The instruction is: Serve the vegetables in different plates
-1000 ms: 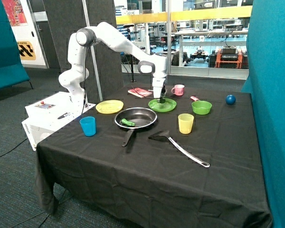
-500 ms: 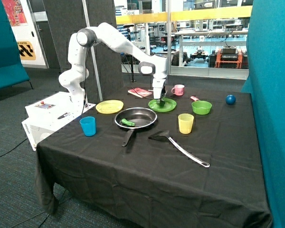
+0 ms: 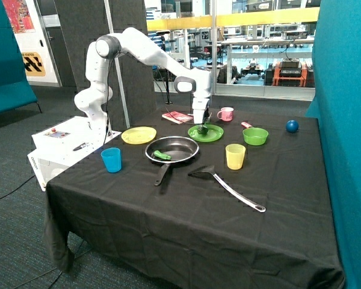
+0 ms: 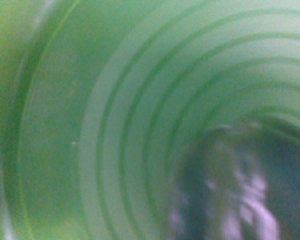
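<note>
The bright green plate (image 3: 217,133) lies at the back of the table beside the pink mug. My gripper (image 3: 203,124) hangs straight down just over it. A dark round pepper-like vegetable (image 3: 203,129) shows on that plate right under the gripper; I cannot tell whether it is held. In the wrist view the green plate (image 4: 115,125) with its ring pattern fills the picture, and a dark blurred shape (image 4: 225,190) sits close to the camera. The elongated bright green vegetable (image 3: 162,155) lies in the black frying pan (image 3: 182,149). The yellow plate (image 3: 138,135) is bare.
A pink mug (image 3: 227,113), a deeper green bowl (image 3: 255,136), a yellow cup (image 3: 234,156), a blue cup (image 3: 111,159), a spatula (image 3: 228,186), a blue ball (image 3: 292,126) and a booklet (image 3: 177,117) stand on the black tablecloth.
The arm's wrist has risen very slightly over the green plate. Nothing else has moved.
</note>
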Available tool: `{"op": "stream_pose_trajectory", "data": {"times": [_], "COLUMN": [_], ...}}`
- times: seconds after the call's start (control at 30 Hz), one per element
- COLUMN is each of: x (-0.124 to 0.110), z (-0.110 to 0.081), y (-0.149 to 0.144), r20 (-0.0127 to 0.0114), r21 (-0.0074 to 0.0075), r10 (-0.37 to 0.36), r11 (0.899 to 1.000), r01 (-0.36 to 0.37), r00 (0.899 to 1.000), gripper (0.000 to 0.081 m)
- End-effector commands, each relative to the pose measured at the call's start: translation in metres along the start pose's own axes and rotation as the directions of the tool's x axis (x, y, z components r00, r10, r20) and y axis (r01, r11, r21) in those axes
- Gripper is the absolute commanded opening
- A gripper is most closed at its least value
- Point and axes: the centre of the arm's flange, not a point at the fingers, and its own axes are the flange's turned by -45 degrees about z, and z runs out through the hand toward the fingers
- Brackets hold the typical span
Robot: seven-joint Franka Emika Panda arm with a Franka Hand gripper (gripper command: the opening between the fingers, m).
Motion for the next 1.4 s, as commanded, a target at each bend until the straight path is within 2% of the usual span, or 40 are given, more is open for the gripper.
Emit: {"op": "stream_pose_trajectory", "data": {"times": [0.0, 0.2, 0.37, 0.53, 0.57, 0.63, 0.77, 0.97, 1.37], "x": [-0.009, -0.026, -0.041, -0.057, -0.063, -0.075, -0.097, -0.108, -0.102], "z": [-0.032, -0.054, -0.059, -0.061, -0.061, -0.061, -0.059, -0.053, -0.04], "y": [0.016, 0.028, 0.041, 0.058, 0.066, 0.081, 0.111, 0.137, 0.16], "r20": [0.002, 0.0022, 0.0027, 0.0031, 0.0033, 0.0035, 0.0036, 0.0037, 0.0035], "r21": [0.0053, 0.0052, 0.005, 0.0047, 0.0046, 0.0045, 0.0043, 0.0043, 0.0045], "r10": [0.032, 0.077, 0.171, 0.253, 0.294, 0.331, 0.364, 0.371, 0.329], "r11": [0.999, 0.997, 0.985, 0.968, 0.956, 0.944, 0.931, 0.929, 0.944], "r01": [-0.032, -0.077, -0.171, -0.253, -0.294, -0.331, -0.364, -0.371, -0.329], "r00": [0.999, 0.997, 0.985, 0.968, 0.956, 0.944, 0.931, 0.929, 0.944], "gripper": [0.072, 0.0668, 0.0664, 0.0666, 0.0663, 0.0656, 0.0643, 0.062, 0.0526]}}
